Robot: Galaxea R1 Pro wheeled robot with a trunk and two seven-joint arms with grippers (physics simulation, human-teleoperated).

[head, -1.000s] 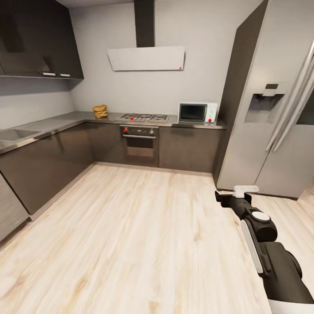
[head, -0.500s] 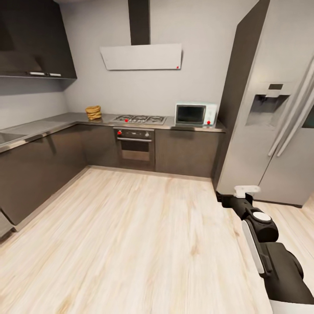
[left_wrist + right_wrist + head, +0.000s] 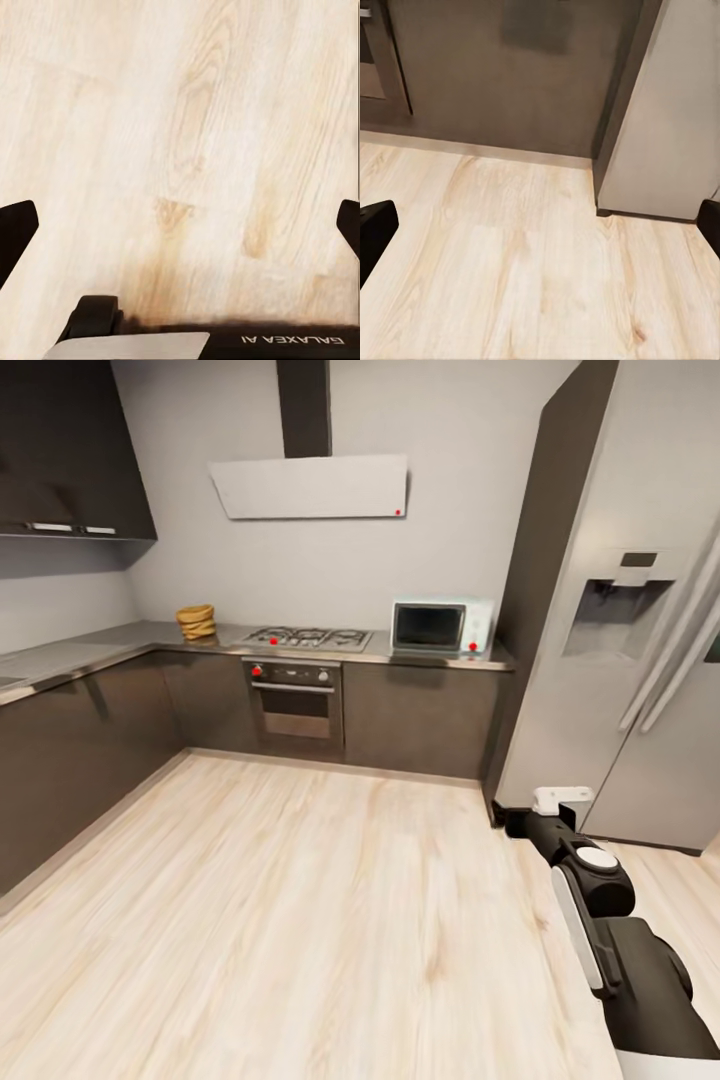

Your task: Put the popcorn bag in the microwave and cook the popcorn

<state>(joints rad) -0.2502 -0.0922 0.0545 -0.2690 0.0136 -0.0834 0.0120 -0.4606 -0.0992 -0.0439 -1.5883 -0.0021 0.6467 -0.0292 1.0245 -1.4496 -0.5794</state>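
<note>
Far left along the back countertop [image 3: 120, 640]: popcorn bag [image 3: 196, 622], upright near the corner, just beside the gas hob [image 3: 307, 636]. Right of the hob, on the same worktop: microwave [image 3: 442, 626], door shut, hard by the tall fridge [image 3: 630, 620]. Below the hob, an oven [image 3: 293, 700] with a red knob.

Well apart from all of it across the plank floor [image 3: 300, 900]: right gripper [image 3: 560, 805] low at the right, both hands empty. Left gripper [image 3: 180, 225] aimed down at bare floor, dark fingertips set wide apart at the frame edges; right gripper in its wrist view likewise spread wide, nothing between the tips.

Bag ahead and to the left, so probably nearer the left arm on arrival; microwave more nearly straight ahead.

Readable on the base, in the left wrist view, upside down: "GALAXEA AI" [image 3: 292, 340].
</note>
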